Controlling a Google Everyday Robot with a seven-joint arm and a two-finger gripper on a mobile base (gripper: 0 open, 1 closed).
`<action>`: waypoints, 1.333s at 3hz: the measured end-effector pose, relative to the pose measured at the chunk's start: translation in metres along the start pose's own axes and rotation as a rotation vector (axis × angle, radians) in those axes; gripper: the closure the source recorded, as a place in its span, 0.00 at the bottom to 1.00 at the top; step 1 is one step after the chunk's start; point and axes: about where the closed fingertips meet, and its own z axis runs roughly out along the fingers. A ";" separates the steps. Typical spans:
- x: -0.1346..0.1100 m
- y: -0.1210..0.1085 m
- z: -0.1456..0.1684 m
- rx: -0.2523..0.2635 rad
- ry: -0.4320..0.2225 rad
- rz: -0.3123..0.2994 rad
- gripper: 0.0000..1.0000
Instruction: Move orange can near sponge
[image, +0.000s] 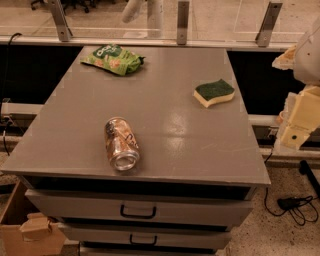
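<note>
Drawer fronts (137, 211) with dark handles are seen nearest the camera, beneath the front edge of the grey worktop (65, 135). Just behind that edge the orange can (120, 144) is found lying on its side, with its silver top turned toward the camera and its body pointing toward the back.

The can is judged to be light and thin-walled, so it is likely to dent under a hard squeeze. Its smooth round wall is expected to be slippery, and while lying down it may roll sideways if nudged. A hold from above, across the middle of the body and closing on the two long curved sides, is considered the safest choice.

The sponge (214, 93) is seen toward the back right of the worktop, well apart from the can. A green snack bag (113, 58) lies at the back left.

The gripper (298, 131) is seen off the right edge of the worktop, well apart from the can and touching nothing. It is spread wide open. Relative to the gripper, the can lies to the left in the view and nearer the camera.
</note>
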 end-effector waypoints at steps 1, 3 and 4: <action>-0.003 0.000 0.001 0.002 -0.013 -0.003 0.00; -0.108 -0.003 0.086 -0.053 -0.097 0.031 0.00; -0.108 -0.003 0.086 -0.053 -0.097 0.031 0.00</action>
